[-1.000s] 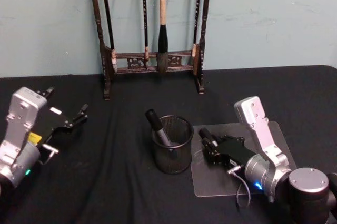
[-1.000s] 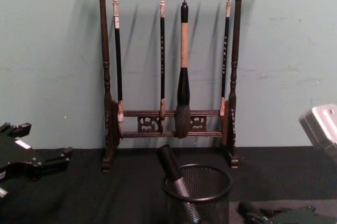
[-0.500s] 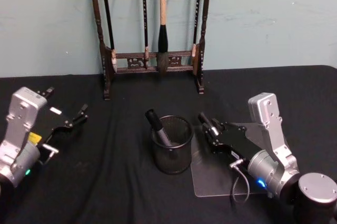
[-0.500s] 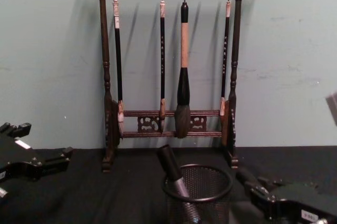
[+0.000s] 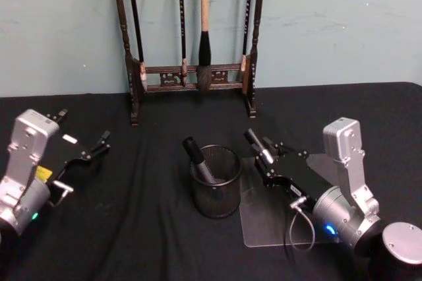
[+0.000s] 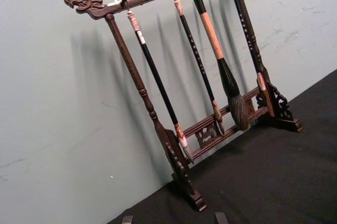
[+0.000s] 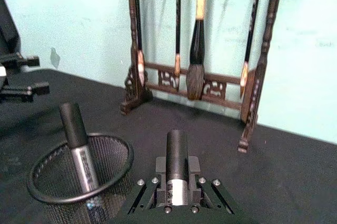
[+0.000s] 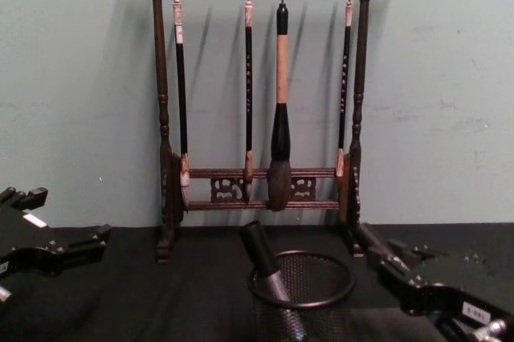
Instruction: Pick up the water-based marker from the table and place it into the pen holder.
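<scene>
- Head view: the right gripper is clamped on the water-based marker. It holds the marker off the table at 3 o'clock of the pen holder, just beside the rim, with the free end pointing to 11 o'clock. The pickup looks done, and the step in hand is the carry to the holder. A second marker leans inside it toward 10 o'clock. The left gripper sits idle at 9 o'clock, well apart, with its fingers spread.
- Left wrist view: the left arm faces the brush rack. Its two fingertips stand apart.
- Right wrist view: the marker lies centred between the jaws and juts forward. The holder's mouth is off to one side of the marker's line, not beneath it. The next move likely calls for a shift across, then tipping the free end down into the open part, clear of the second marker.
- Chest view: the right arm enters from 4 o'clock with its forearm nearly level. The marker slants up to 10 o'clock, with its tip above rim height at 2 o'clock of the holder.
</scene>
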`<state>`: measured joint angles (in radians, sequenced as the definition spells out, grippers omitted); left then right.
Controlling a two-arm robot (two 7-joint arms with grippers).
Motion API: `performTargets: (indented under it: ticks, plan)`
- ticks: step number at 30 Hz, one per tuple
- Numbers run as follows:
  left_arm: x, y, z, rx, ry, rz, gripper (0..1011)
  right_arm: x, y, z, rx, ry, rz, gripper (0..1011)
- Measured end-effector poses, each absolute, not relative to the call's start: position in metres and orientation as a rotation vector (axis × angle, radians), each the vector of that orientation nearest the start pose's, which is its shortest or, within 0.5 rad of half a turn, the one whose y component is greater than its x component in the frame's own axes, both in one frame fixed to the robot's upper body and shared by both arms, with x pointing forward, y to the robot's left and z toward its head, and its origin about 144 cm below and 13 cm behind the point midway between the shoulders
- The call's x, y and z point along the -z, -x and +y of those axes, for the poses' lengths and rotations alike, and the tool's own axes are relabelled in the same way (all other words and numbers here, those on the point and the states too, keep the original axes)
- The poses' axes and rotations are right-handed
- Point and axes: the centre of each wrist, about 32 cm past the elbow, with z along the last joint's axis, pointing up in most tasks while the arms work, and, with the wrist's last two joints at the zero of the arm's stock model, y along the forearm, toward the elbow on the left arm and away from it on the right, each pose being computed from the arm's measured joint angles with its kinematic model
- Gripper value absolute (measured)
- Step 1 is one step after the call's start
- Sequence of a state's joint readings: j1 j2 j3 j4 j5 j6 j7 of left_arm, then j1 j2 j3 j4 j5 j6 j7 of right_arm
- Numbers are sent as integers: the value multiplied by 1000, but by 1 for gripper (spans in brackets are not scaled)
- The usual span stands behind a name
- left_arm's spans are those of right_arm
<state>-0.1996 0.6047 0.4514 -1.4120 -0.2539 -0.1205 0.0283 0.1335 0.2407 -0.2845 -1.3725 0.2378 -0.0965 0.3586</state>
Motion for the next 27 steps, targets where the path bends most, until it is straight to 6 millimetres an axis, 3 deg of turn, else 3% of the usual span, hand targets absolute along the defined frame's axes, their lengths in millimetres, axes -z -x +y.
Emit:
performTargets:
  ticks: [13,27]
  plan:
    - [-1140,-489,310,-1248,-304,-285,1009,-1124,-492,-226,952,-24,-81,247]
    - [-1140,-489,310,-1248,-304,-285,1009,-1133,-506,-210,908,-61,-126,247]
